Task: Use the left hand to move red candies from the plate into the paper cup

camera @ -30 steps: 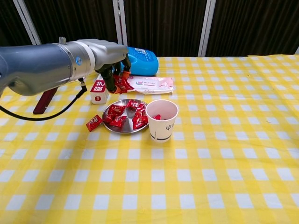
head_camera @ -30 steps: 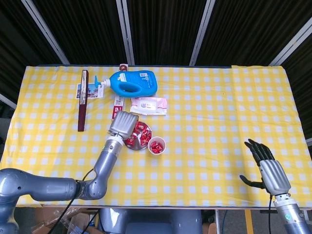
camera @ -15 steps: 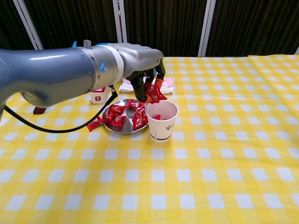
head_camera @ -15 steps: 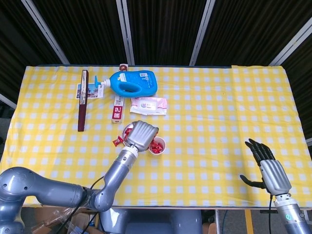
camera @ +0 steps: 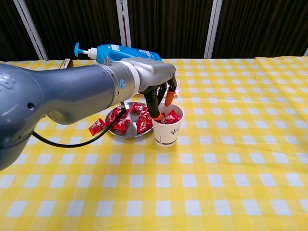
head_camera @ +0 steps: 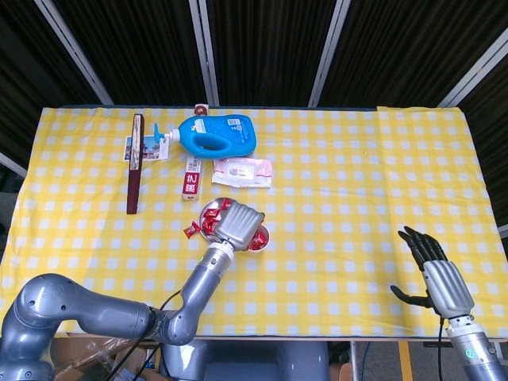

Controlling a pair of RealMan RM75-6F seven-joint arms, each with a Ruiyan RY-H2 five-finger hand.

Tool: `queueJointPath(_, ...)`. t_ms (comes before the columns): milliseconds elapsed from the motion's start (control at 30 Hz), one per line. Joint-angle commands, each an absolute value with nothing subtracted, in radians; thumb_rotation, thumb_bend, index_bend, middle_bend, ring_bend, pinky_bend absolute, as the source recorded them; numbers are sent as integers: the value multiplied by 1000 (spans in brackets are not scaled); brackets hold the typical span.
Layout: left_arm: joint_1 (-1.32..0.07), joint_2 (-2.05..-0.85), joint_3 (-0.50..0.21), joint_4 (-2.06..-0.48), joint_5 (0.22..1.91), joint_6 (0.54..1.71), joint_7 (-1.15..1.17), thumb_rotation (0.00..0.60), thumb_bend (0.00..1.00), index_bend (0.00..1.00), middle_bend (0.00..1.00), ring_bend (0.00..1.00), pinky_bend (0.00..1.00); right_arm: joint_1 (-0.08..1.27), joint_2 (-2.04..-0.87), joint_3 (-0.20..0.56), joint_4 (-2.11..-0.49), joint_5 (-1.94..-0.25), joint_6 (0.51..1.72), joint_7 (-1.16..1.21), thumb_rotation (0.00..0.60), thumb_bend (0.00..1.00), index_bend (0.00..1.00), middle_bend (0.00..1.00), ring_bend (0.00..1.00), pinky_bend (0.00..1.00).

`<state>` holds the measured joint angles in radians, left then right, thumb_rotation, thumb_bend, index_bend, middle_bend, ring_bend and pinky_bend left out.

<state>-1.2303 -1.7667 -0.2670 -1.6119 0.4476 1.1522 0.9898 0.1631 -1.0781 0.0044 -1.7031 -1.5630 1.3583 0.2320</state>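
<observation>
Left hand [camera: 159, 94]: poised directly over the paper cup [camera: 167, 130], fingers parted and pointing down, nothing pinched that I can see. Candy [camera: 171, 117] sits at the cup's rim, so I judge the drop step is just finishing.
Plate [camera: 111, 129]: several red candies [camera: 120, 119] remain; a stray candy [camera: 96, 127] lies on the tabletop [camera: 231, 159] beside it.
Right hand [head_camera: 436, 274]: idle, fingers spread, well apart.
Next: I swing left back to the plate and pinch one wrapper cleanly.
</observation>
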Motion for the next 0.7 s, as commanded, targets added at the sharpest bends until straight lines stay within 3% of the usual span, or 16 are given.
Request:
queueJointPath(33, -1228, -1768, -272, -1608, 455, 1152, 978, 600, 274, 444, 477, 890, 934, 163, -1078, 5, -1703, -1562, 1358, 232, 600, 277, 0, 0, 0, 0)
queueJointPath(400, -1198, -1715, -280, -1625, 482, 1175, 940, 600, 261, 345, 366, 887, 933, 162, -1080, 6, -1703, -1562, 1362, 230, 600, 277, 0, 0, 0, 0)
queueJointPath(700, -1180, -1681, -255, -1580, 381, 1170, 989, 600, 213, 292, 282, 886, 930, 164, -1080, 6, -1704, -1559, 1357, 231, 600, 277, 0, 0, 0, 0)
